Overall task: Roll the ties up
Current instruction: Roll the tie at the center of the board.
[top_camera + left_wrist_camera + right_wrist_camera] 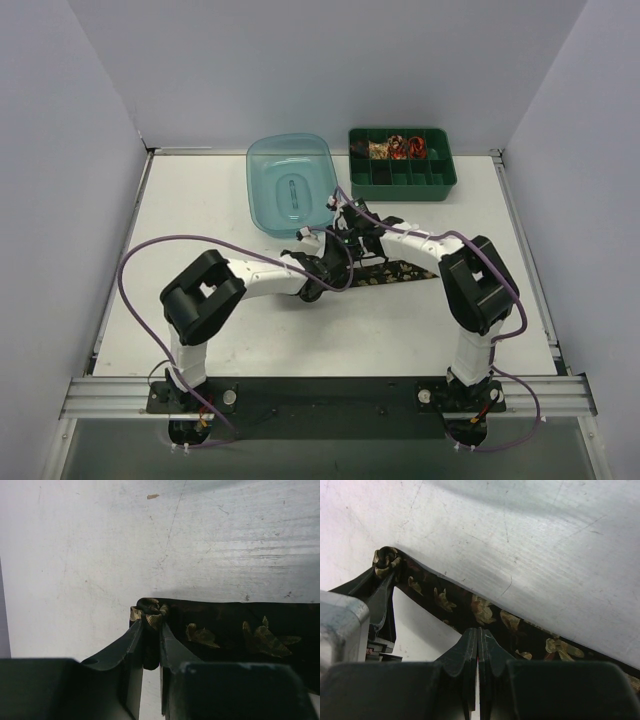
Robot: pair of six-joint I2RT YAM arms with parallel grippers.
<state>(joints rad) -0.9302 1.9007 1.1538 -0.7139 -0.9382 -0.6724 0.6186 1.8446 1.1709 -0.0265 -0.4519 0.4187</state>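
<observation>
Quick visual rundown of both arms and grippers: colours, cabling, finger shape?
Both arms match: the left arm and right arm have white links between chunky black joint housings. A purple cable loops off each one from the base. The left gripper and right gripper carry dark, wedge-shaped fingers tapering to thin tips. No markings legible.

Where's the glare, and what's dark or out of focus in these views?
Top external: even light, no glare on the table. Left wrist: glare streaks upper right; left gripper dark, blurred near the lens. Right wrist: bright sheen across the table; tie in focus, right gripper underexposed.
</observation>
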